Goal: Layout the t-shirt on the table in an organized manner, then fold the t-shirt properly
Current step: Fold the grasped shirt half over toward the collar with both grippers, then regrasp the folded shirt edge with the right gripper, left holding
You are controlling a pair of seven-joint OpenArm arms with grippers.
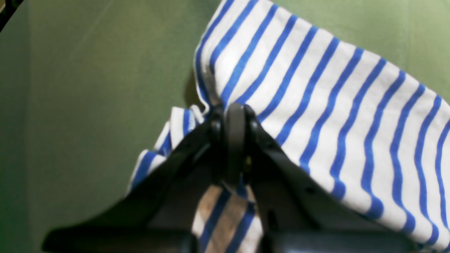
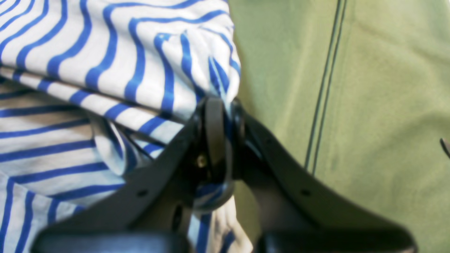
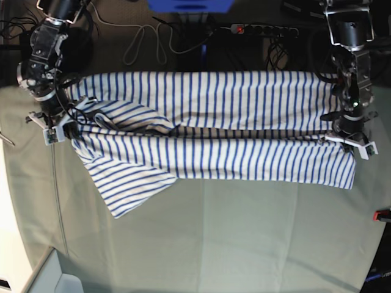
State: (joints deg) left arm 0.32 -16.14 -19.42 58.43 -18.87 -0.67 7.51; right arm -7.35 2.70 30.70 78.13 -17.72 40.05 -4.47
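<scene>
The white t-shirt [image 3: 214, 122] with blue stripes is stretched sideways across the far half of the table [image 3: 244, 232], folded over lengthwise. One sleeve [image 3: 131, 186] splays out toward the front left. My right gripper [image 3: 61, 128] is shut on the shirt's left end; in the right wrist view its jaws [image 2: 219, 105] pinch bunched striped cloth [image 2: 105, 52]. My left gripper [image 3: 347, 137] is shut on the shirt's right end; in the left wrist view its jaws [image 1: 230, 109] clamp the fabric's edge [image 1: 316, 88] above the green table cloth [image 1: 88, 88].
A power strip [image 3: 263, 28] and loose cables [image 3: 146, 43] lie behind the table's far edge. A red clamp [image 3: 382, 214] sits at the right edge. A seam line [image 2: 323, 88] runs through the table cloth beside the right gripper. The table's front-left corner [image 3: 36, 268] drops off.
</scene>
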